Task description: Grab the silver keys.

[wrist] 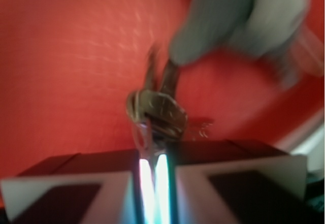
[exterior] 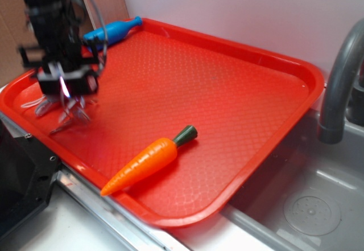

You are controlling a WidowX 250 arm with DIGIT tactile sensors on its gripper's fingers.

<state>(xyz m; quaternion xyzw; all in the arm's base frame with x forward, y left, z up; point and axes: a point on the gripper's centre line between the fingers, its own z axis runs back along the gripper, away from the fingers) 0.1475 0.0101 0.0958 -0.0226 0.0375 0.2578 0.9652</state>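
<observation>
Pinched between my nearly closed jaws, the silver keys (wrist: 157, 113) dangle under my gripper (exterior: 64, 86) near the red tray's (exterior: 296, 69) left rim; open tray stretches toward the carrot (exterior: 149, 158).

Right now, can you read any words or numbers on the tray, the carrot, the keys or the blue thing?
None can be read.
Red plastic tray: no text shows.
Orange toy carrot: no text.
Blue plastic bottle-shaped toy: no label shows.
Shiny silver keys: any stamping is too blurred.

Toy carrot (exterior: 149, 160) and blue bottle (exterior: 114, 32) on red tray (exterior: 227, 100), beside sink (exterior: 318, 205)
</observation>
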